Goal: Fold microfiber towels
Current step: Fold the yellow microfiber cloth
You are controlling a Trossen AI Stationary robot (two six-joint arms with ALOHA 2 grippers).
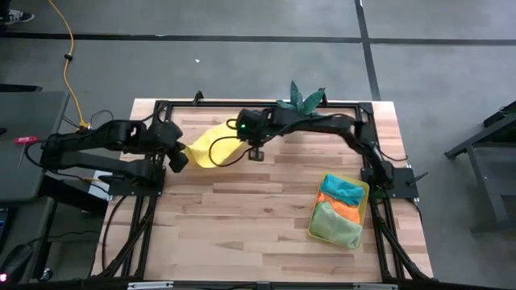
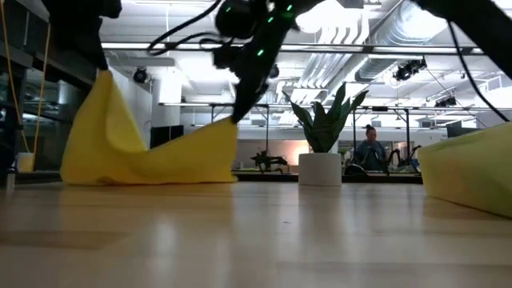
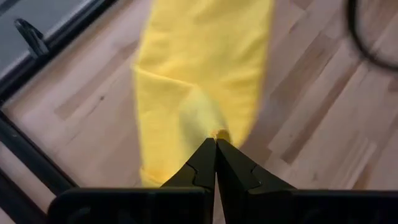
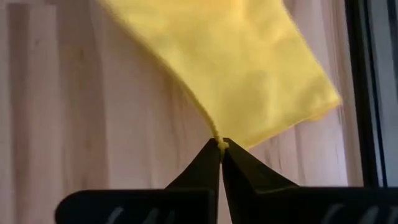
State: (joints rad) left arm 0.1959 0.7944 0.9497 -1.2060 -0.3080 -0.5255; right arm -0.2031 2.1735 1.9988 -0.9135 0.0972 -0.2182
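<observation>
A yellow microfiber towel (image 1: 208, 145) is strung between my two grippers at the table's far left. Its sagging middle (image 2: 152, 172) lies on the wood. My left gripper (image 1: 182, 158) is shut on the towel's left end, which is raised highest. My right gripper (image 1: 253, 151) is shut on the right end, which is held lower. More towels in teal, orange and pale green (image 1: 340, 208) lie piled in a translucent yellow tray (image 1: 364, 192) at the right. My left gripper pinches a bunched bit of the towel's left end (image 3: 214, 132) between its fingertips, slanting down from the table's left. That end (image 2: 104, 78) is lifted clear, and the cloth hangs slack below it down to the table. My right gripper pinches the towel's right corner (image 4: 219, 142) between its fingertips, where an edge runs into them. It comes slanting down from the right. The corner (image 2: 232, 122) is lifted clear, and the cloth slopes from it down to the table.
A spiky green plant (image 1: 302, 98) in a white pot (image 2: 320, 170) stands at the table's far edge, just behind my right arm. A black frame (image 1: 161, 105) runs around the table's edges. Bare wood (image 1: 242, 217) spreads across the near half of the table.
</observation>
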